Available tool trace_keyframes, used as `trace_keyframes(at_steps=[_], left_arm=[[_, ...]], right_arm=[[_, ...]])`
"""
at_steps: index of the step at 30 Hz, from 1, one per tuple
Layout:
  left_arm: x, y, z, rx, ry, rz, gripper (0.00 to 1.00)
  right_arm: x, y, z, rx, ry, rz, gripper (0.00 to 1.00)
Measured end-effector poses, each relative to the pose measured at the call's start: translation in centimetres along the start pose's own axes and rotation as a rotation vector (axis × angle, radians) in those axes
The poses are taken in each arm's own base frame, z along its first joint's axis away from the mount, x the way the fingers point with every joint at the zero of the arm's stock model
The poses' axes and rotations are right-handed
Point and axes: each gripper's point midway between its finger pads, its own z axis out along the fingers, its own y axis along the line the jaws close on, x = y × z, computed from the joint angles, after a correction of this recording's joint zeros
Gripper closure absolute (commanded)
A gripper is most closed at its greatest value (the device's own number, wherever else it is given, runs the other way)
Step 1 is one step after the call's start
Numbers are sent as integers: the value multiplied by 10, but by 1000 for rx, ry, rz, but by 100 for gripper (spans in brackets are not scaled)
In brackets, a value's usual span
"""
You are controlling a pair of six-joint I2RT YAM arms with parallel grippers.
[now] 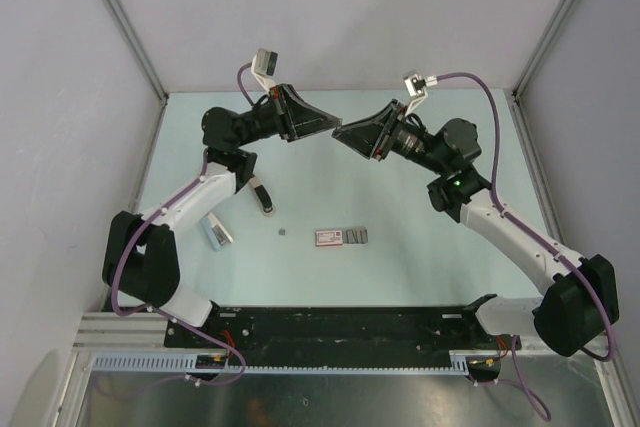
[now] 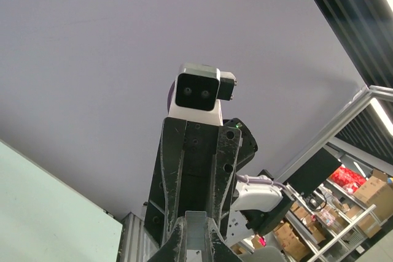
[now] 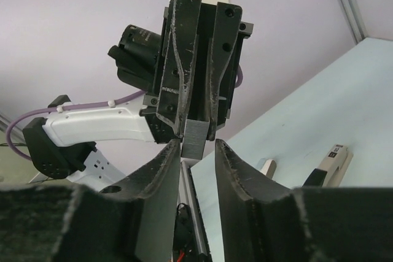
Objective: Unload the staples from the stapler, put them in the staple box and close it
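Observation:
My left gripper (image 1: 328, 127) is raised over the far middle of the table and is shut on a short silvery-grey strip of staples (image 2: 198, 234). The strip sticks out past its fingertips and also shows in the right wrist view (image 3: 198, 138). My right gripper (image 1: 346, 135) faces it tip to tip. It is open (image 3: 196, 146), with one finger on each side of the strip's free end and a small gap on both sides. The stapler (image 1: 262, 195), black with a pale tip, lies on the table below the left arm, and also shows in the right wrist view (image 3: 331, 162).
A flat pink-red box (image 1: 329, 237) lies mid-table with two small grey staple blocks (image 1: 358, 237) beside it. A tiny grey speck (image 1: 283, 232) lies to its left. A pale silvery piece (image 1: 216, 233) lies near the left arm's base.

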Motion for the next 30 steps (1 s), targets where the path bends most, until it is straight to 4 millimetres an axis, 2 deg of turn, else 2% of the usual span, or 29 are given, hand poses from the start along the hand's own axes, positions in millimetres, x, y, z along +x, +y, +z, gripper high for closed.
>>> trace_keyframes(at_steps=[10, 18, 22, 23, 29, 30], left_arm=[[0, 1, 0, 0, 0, 17, 100], [3, 1, -1, 2, 15, 37, 88], [7, 4, -2, -3, 30, 41, 80], [8, 6, -3, -6, 35, 39, 78], [14, 11, -6, -16, 58, 46, 37], [14, 10, -6, -16, 60, 52, 33]], right_arm=[[2, -1, 0, 11, 13, 0, 82], [4, -2, -3, 31, 27, -15, 97], [8, -4, -6, 53, 47, -26, 100], [9, -5, -8, 61, 54, -29, 100], [20, -17, -14, 120, 98, -37, 100], [22, -19, -15, 131, 107, -36, 100]])
